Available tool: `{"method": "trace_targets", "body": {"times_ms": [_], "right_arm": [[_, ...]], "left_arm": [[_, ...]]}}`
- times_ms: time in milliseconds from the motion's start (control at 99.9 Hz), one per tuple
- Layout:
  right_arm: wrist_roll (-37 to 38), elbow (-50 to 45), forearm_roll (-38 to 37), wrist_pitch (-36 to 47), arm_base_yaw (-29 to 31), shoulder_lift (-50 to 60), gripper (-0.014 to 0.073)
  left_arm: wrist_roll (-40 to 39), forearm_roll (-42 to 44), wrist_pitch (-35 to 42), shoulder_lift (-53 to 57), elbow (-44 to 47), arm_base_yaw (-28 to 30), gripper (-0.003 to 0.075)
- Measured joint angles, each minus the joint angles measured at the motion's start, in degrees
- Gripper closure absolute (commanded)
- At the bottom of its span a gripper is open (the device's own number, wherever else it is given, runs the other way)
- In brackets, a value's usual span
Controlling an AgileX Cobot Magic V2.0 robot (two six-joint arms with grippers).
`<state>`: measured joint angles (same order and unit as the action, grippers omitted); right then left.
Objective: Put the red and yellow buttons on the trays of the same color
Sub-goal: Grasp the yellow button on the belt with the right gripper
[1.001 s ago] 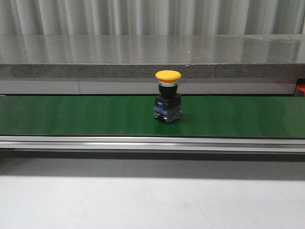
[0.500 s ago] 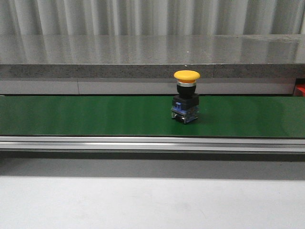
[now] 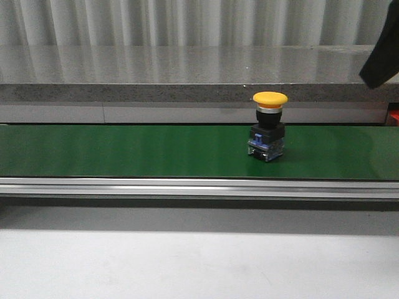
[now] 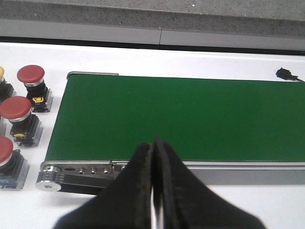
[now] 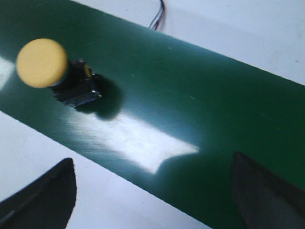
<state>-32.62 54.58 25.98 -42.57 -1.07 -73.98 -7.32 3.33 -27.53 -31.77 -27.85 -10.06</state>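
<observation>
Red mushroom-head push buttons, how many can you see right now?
3, all in the left wrist view, standing in a column on the white table beside the green conveyor belt: one, another, and a third cut off by the frame. More may lie out of view.

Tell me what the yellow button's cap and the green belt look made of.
The yellow button cap looks like smooth, matte moulded plastic with an even colour. The green belt looks like rubbery PVC sheet with a fine weave texture and a soft sheen where light reflects; exact material is uncertain.
</observation>
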Motion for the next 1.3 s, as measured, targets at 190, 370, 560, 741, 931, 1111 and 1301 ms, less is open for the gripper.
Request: {"method": "trace_targets", "body": {"times_ms": [190,370,560,741,931,1111,1301], "right_arm": [[-1.4,-0.3,-0.2,3.5,-7.2,-1.8,-0.0053],[-1.7,-0.3,-0.2,9.1,-11.6,-5.8,-0.0053],[-1.7,0.7,-0.2,12.6,-13.3,-10.5,-0.0044],[-1.7,1.6,-0.2,15.6,-13.3,-14.3,0.0197],[-1.8,1.7,-0.3,17.8,-13.3,-15.0,0.039],[-1.8,1.7,-0.3,16.7,-13.1,-14.5,0.039],[3.0,1.7,-1.7,13.4,-7.5,-9.3,0.039]], "left_arm": [[0.0,0.0,0.0,0.0,0.0,0.0,0.0741],[0.0,0.0,0.0,0.0,0.0,0.0,0.0741],[0.0,0.0,0.0,0.0,0.0,0.0,0.0741],[0.0,0.0,0.0,0.0,0.0,0.0,0.0741],[0.0,0.0,0.0,0.0,0.0,0.0,0.0741],[0.0,0.0,0.0,0.0,0.0,0.0,0.0741],[0.0,0.0,0.0,0.0,0.0,0.0,0.0741]]}}
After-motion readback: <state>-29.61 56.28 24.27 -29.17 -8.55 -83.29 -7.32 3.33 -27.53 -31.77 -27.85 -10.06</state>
